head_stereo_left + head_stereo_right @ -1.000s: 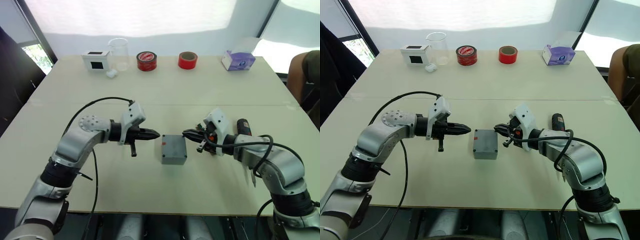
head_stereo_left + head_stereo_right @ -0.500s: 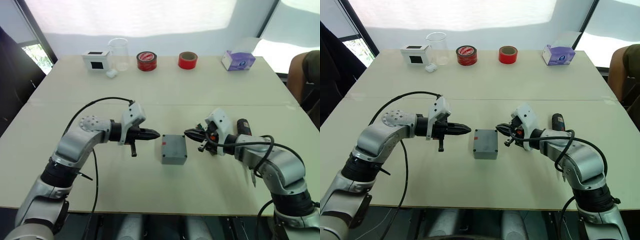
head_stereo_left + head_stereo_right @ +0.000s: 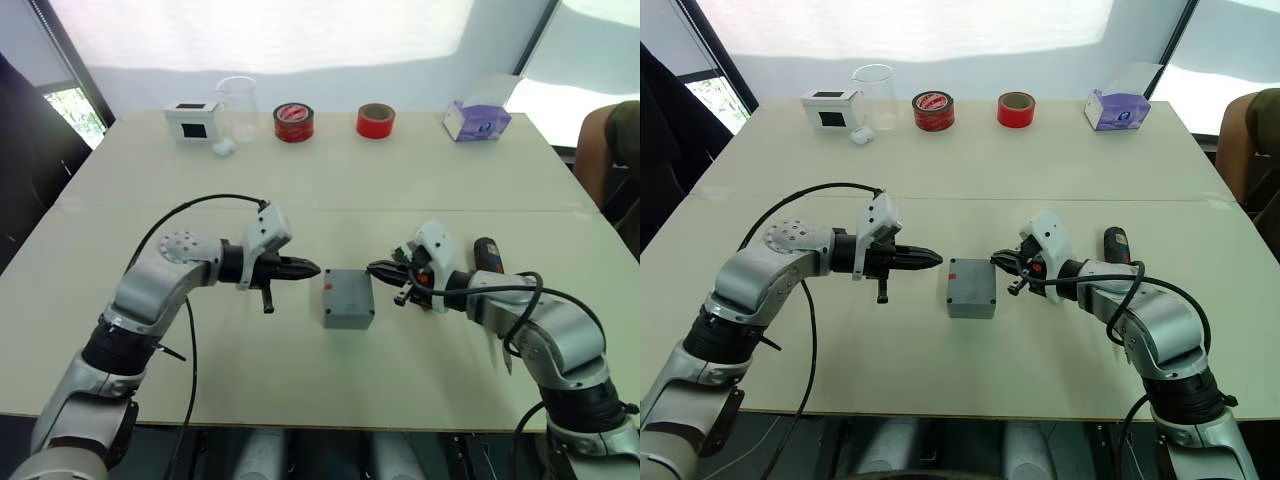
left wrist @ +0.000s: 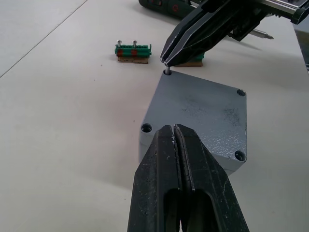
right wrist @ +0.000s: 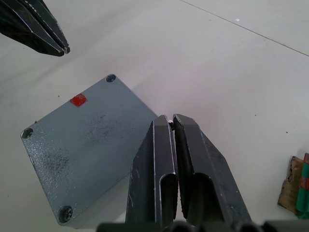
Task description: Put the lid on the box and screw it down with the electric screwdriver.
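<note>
The right gripper covers one corner of the lid, so that screw hole is hidden; what its tips pinch is too small to name. The electric screwdriver lies partly behind the right arm. In the left wrist view its body is cut by the edge.

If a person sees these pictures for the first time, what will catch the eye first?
First, the grey box at the table's middle, its lid on. Two shut black claws point at it from either side: the left claw just apart, the right claw holding a small screw at one lid corner. The screwdriver lies behind the right arm.
</note>
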